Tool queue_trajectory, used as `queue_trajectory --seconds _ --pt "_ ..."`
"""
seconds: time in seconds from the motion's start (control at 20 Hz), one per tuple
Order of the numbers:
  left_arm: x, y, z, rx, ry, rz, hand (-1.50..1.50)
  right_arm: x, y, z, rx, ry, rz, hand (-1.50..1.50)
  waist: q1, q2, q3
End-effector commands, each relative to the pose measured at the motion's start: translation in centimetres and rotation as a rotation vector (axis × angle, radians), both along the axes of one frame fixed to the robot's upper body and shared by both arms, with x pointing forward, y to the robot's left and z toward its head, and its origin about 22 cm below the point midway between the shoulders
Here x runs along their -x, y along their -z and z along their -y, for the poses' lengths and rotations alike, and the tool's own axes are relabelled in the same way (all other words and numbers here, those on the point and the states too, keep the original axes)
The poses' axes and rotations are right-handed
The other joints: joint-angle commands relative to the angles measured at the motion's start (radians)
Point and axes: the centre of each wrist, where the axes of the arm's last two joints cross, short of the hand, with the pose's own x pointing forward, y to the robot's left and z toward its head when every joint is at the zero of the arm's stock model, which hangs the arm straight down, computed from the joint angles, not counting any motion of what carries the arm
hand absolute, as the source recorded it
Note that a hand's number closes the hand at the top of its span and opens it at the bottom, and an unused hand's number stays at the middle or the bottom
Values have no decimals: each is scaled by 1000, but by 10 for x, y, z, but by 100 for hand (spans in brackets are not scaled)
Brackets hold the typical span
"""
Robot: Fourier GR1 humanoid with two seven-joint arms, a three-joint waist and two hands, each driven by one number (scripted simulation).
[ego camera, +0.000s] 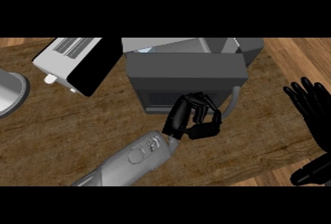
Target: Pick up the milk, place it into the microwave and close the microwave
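Note:
The microwave (194, 44) stands at the back middle of the wooden counter. Its dark grey door (187, 72), with a window low on the panel and a pale handle (235, 99) at the right edge, faces me. A small pale shape (143, 50) shows behind the door's top left corner; I cannot tell whether it is the milk. My left hand (192, 117) is against the lower front of the door with its fingers curled and nothing in them. My right hand (315, 109) rests open at the right edge, fingers up.
A white toaster (68, 59) with a black side stands at the back left. A grey round object (9, 92) shows at the left edge. The counter (77, 131) ends at the lower right, near my right hand.

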Motion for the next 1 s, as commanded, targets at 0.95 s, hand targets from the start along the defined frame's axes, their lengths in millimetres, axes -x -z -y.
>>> queue_trajectory --seconds 0.95 --pt "-54 -36 -10 251 -181 32 150 -8 -45 6 -20 -100 51 -150 -72 44 0"
